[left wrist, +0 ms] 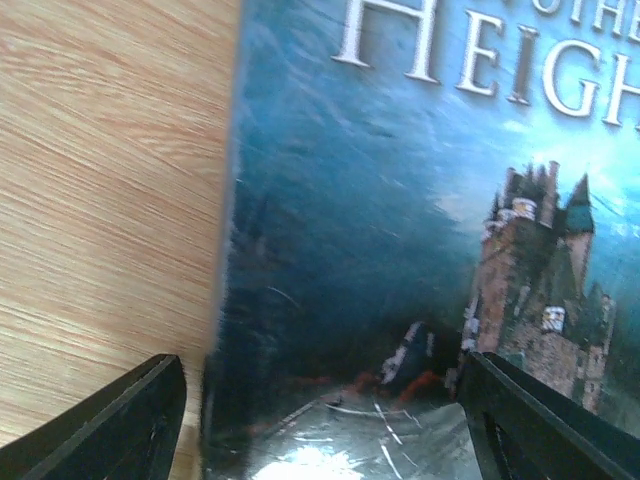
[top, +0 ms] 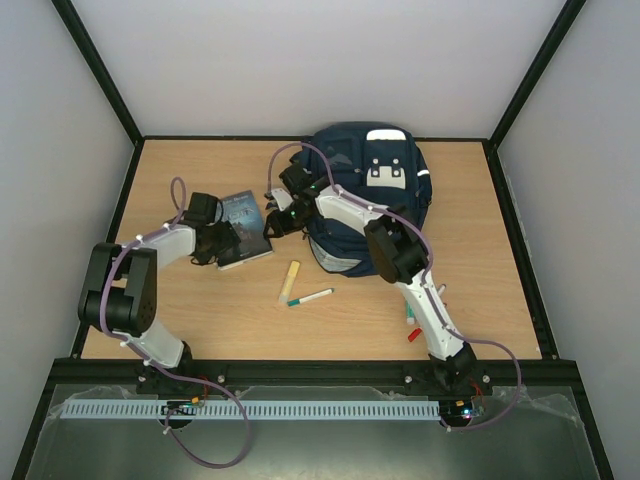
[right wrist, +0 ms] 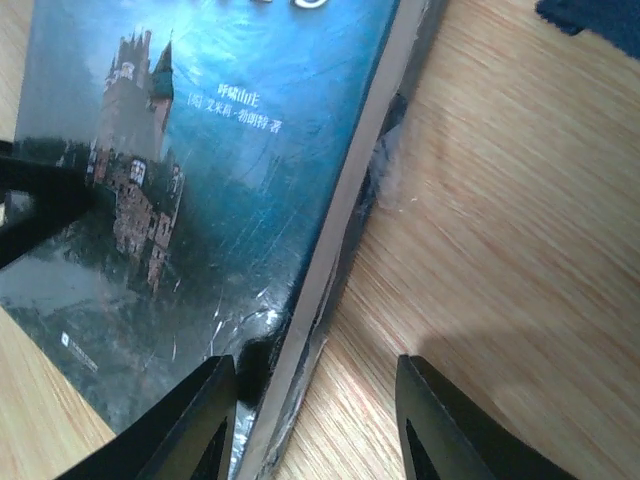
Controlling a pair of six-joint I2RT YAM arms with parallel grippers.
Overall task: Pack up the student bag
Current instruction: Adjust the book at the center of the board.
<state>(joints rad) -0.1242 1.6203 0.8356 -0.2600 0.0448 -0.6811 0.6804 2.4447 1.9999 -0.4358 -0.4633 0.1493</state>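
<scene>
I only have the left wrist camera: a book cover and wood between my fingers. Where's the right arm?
Observer: The right gripper is at the opposite side of the book, with its fingers open astride the edge.
Operator: Where's the bag?
Observer: The student bag lies on the table just right of the book, front side up.
Operator: Is it open?
Observer: I cannot tell. No opening shows from above.
Operator: Anything else loose?
Observer: A yellow marker and a green-tipped pen lie between the book and the arm bases.
</scene>
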